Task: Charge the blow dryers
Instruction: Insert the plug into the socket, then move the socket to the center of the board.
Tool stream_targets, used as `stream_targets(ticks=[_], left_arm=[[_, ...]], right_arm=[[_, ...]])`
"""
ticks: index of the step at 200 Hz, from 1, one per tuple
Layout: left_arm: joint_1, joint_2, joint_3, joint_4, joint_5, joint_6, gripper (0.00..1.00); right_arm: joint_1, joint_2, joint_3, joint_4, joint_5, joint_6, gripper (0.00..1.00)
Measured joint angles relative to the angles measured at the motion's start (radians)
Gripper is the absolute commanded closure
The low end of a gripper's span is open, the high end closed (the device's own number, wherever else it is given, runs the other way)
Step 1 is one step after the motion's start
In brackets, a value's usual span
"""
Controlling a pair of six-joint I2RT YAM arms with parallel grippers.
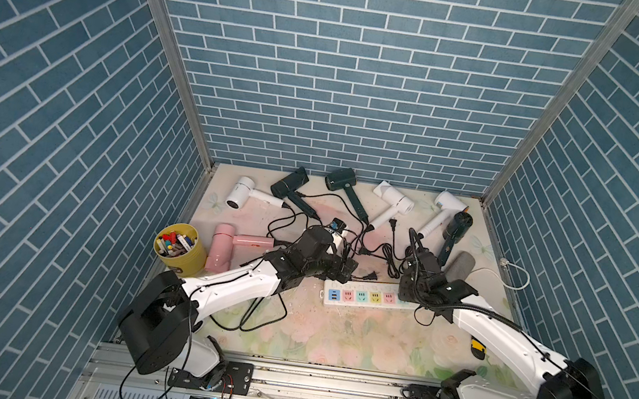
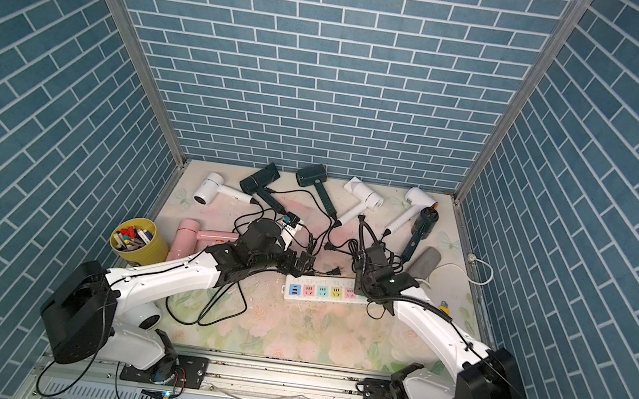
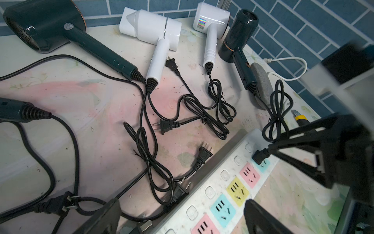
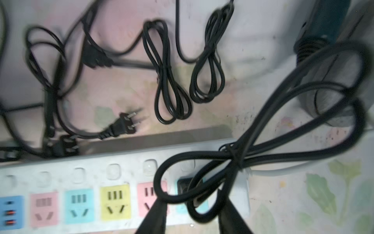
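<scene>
Right of centre in both top views, the right gripper [image 4: 192,201] hangs over the right end of the power strip [image 1: 363,298]. The right wrist view shows its jaws parted, one on each side of a black plug [image 4: 189,187] seated in the end teal socket, and they press nothing. That plug's tied cord runs to the navy dryer [image 1: 455,229] beside the grey roll [image 1: 460,265].

Left of it, the left gripper [image 3: 182,202] hovers spread wide and empty over the strip's far edge. Between the two lies a loose plug [image 1: 370,276], just beside that edge. Its long axis runs roughly along the strip, prongs toward the right of the frame. The left arm looks nearer, and four coloured sockets stand free.

The other blow dryers [image 1: 343,182] lie in a row along the back wall, upper middle of the frame, with a pink one [image 1: 223,246] at middle left by a yellow cup [image 1: 179,251]. Everything rests on a scuffed floral mat [image 1: 333,336], boxed in by blue brick-pattern walls [image 1: 327,63].
</scene>
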Motion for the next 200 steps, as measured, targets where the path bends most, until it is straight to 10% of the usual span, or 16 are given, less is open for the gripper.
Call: stream_targets(ticks=[60, 200], left_arm=[[-0.001, -0.041, -0.068, 0.044, -0.037, 0.000, 0.01], [-0.001, -0.115, -0.085, 0.057, -0.123, 0.016, 0.00]], right_arm=[[-0.179, -0.041, 0.089, -0.031, -0.164, -0.035, 0.42], [-0.460, 0.468, 0.354, 0.016, -0.364, -0.104, 0.23]])
